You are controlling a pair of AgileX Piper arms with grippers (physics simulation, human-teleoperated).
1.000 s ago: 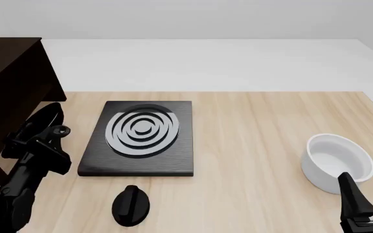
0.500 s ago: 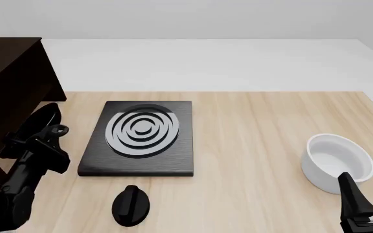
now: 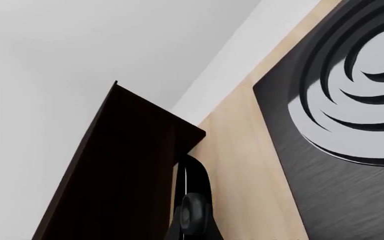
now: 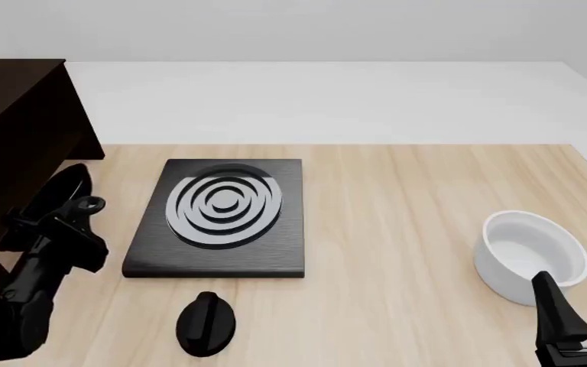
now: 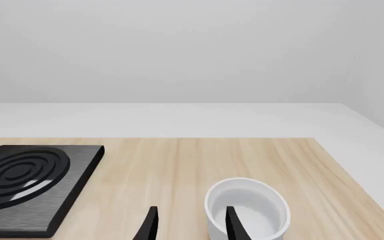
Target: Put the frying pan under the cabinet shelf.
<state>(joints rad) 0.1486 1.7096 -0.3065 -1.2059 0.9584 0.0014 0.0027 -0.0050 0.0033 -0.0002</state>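
Observation:
The frying pan [image 4: 66, 188] is glossy black and held tilted on edge, its ringed handle [image 4: 89, 204] pointing down, just right of the dark brown cabinet shelf [image 4: 13, 145]. My left gripper [image 4: 54, 229] is shut on the pan's handle at the table's left side. In the left wrist view the frying pan [image 3: 196, 197] shows edge-on, close beside the cabinet shelf [image 3: 125, 165]; the fingertips show at the bottom edge, on either side of the handle. My right gripper [image 4: 582, 310] stands open at the front right, its fingers [image 5: 149, 225] empty in front of a white bowl.
A square black burner slab [image 4: 222, 218] with grey rings lies mid-left on the wooden table [image 4: 406, 199]. A black knob-like piece [image 4: 205, 323] lies near the front edge. A deep white bowl [image 4: 533, 256] stands at the right, by the right gripper.
The left arm has carried the frying pan a little to the left, closer to the cabinet. The right arm has not moved.

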